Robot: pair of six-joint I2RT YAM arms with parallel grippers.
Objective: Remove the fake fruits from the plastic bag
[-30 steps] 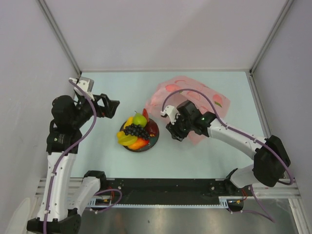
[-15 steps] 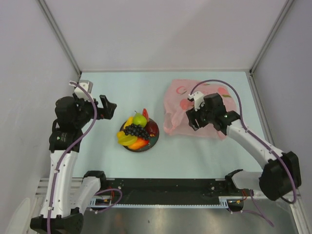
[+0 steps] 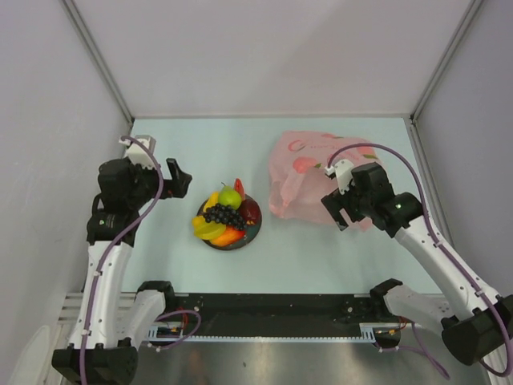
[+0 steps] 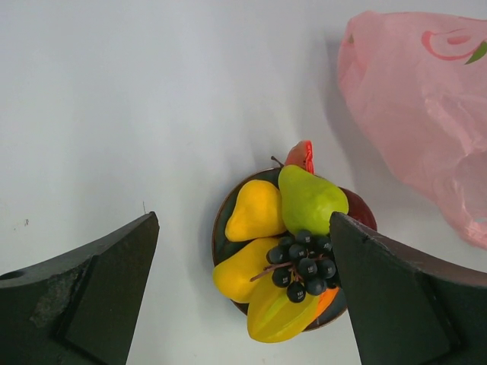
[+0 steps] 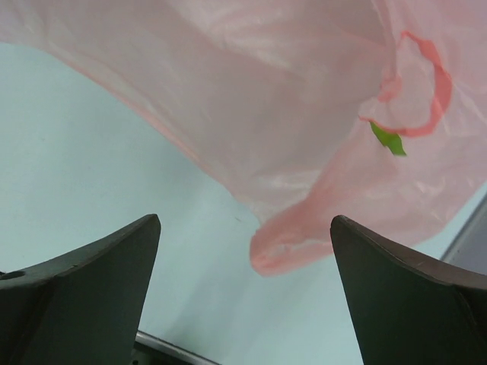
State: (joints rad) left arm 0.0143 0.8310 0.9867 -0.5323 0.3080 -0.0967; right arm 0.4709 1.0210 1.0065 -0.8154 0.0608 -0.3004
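The fake fruits [image 3: 225,215] lie heaped on a dark round plate [image 3: 253,233]: a green pear [image 4: 308,199], yellow pieces [image 4: 256,211], dark grapes [image 4: 303,265], a watermelon slice [image 4: 301,155] and a dark red piece [image 4: 358,214]. The pink plastic bag [image 3: 309,170] lies crumpled and slack on the table to their right, and no fruit shows through it. My left gripper [image 3: 178,177] hangs open to the left of the plate, above the table. My right gripper [image 3: 332,210] is open over the bag's near edge, with a bag handle [image 5: 304,242] lying on the table below its spread fingers [image 5: 106,262].
White walls with metal corner posts [image 3: 100,60] close in the pale green table [image 3: 321,257] on three sides. The black rail [image 3: 264,305] with the arm bases runs along the near edge.
My right gripper has opened, let the bag go and drawn back to the right. The bag has dropped and settled flat, farther from the plate. The left arm moved slightly lower.
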